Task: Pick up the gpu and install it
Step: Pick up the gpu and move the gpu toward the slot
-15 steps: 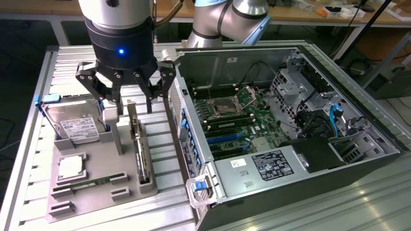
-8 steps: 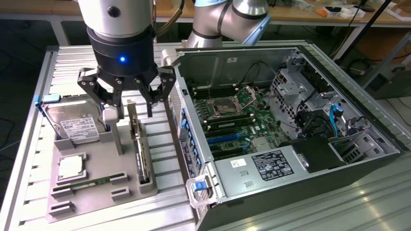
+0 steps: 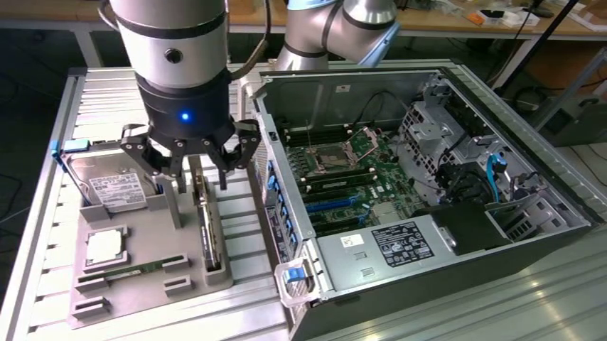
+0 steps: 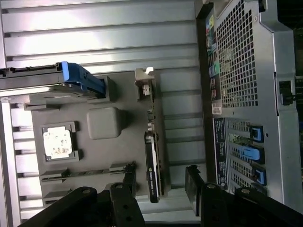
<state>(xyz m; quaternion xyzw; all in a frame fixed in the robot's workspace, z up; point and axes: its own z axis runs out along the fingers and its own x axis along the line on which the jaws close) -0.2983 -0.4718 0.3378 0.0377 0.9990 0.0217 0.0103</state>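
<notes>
The gpu (image 3: 210,231) is seen standing on edge in a slot of the grey holder tray (image 3: 142,284): a thin green card, a black fan housing on one face, a silver bracket at one end. Just above it the gripper (image 3: 195,167) is held spread wide, its fingers (image 4: 193,184) set either side of the card, nothing grasped. The arm (image 3: 175,42) is pointed straight down. The card's lower edge is hidden by the slot. Beyond, the computer case (image 3: 427,213) is laid open.

- I see the gpu (image 3: 210,234) as a green board with a glossy black plastic shroud.
- At the exterior view's lower left, the holder tray (image 3: 142,284) looks like matt grey plastic.
- The table (image 3: 104,99) is ribbed, shiny metal.
- The computer case (image 3: 332,85) is bare, dull sheet metal.
</notes>
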